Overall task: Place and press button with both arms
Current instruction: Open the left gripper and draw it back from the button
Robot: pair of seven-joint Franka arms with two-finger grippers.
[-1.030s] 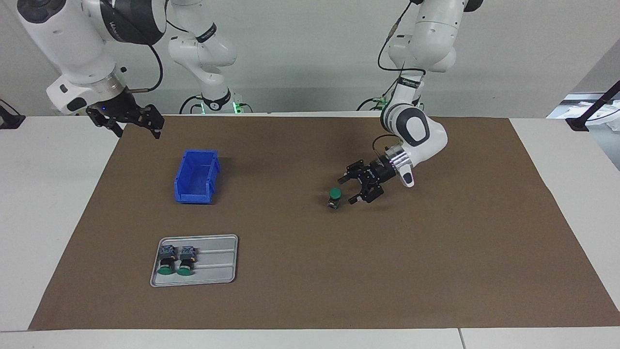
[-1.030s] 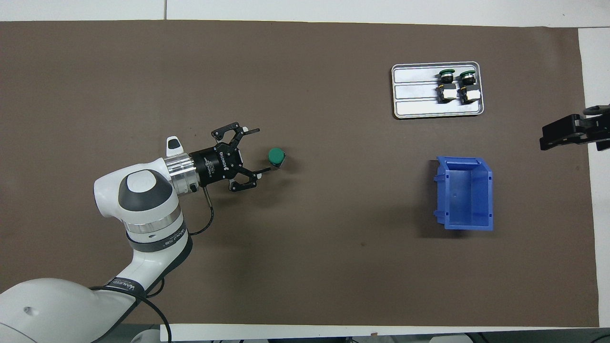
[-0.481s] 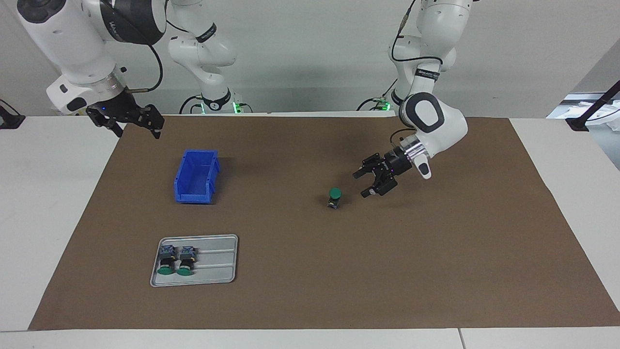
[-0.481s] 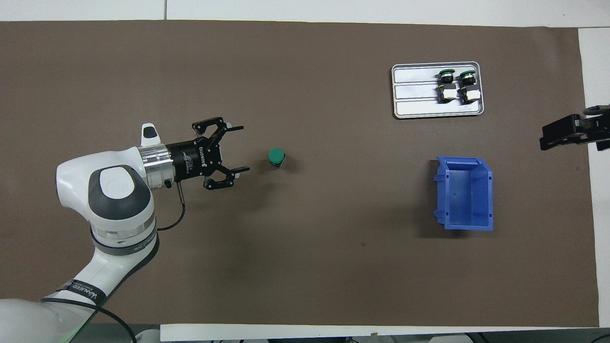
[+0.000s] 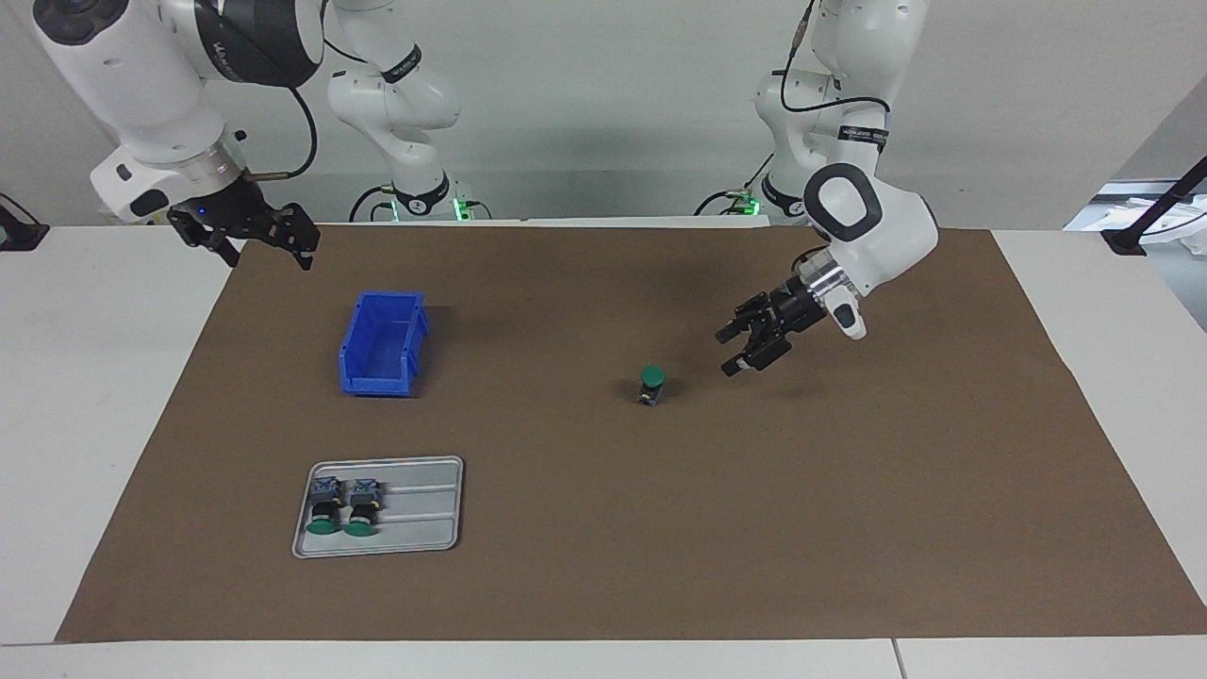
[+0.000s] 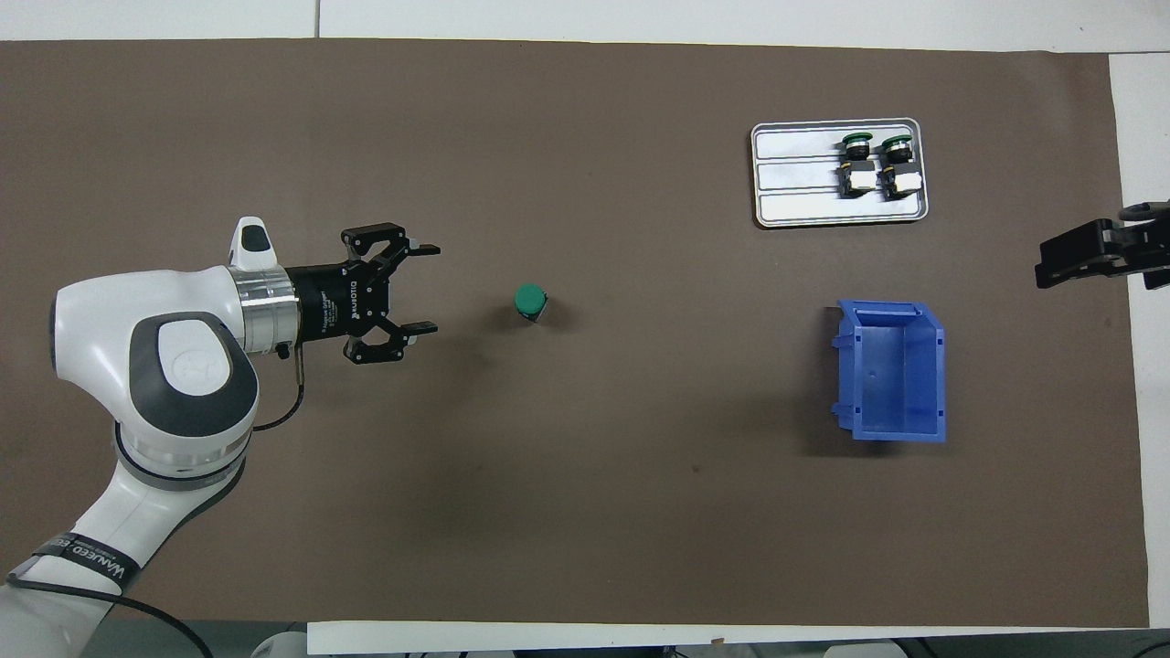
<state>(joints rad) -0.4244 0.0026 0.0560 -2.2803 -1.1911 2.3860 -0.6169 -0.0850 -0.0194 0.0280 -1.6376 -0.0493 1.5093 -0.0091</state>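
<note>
1. Brown matte mat [image 5: 603,528] covers the white counter [image 5: 85,396].
2. Left claw [image 5: 731,351], jaws spread wide and empty, hangs right of centre; right claw [image 5: 273,240], open and empty, upper left.
3. Button [image 5: 651,385], round green cap upward, stands mid-frame.

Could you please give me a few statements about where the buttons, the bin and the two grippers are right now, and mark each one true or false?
1. One button stands alone on the brown mat with its green cap up. True.
2. The left gripper is closed on that button. False: it is open, in the air beside the button and apart from it.
3. Two more buttons lie on the grey tray. True.
4. The blue bin holds a button. False: nothing shows inside it.
5. The right gripper is over the tray. False: it waits, open, at the right arm's end of the table, near the mat's edge.
</note>
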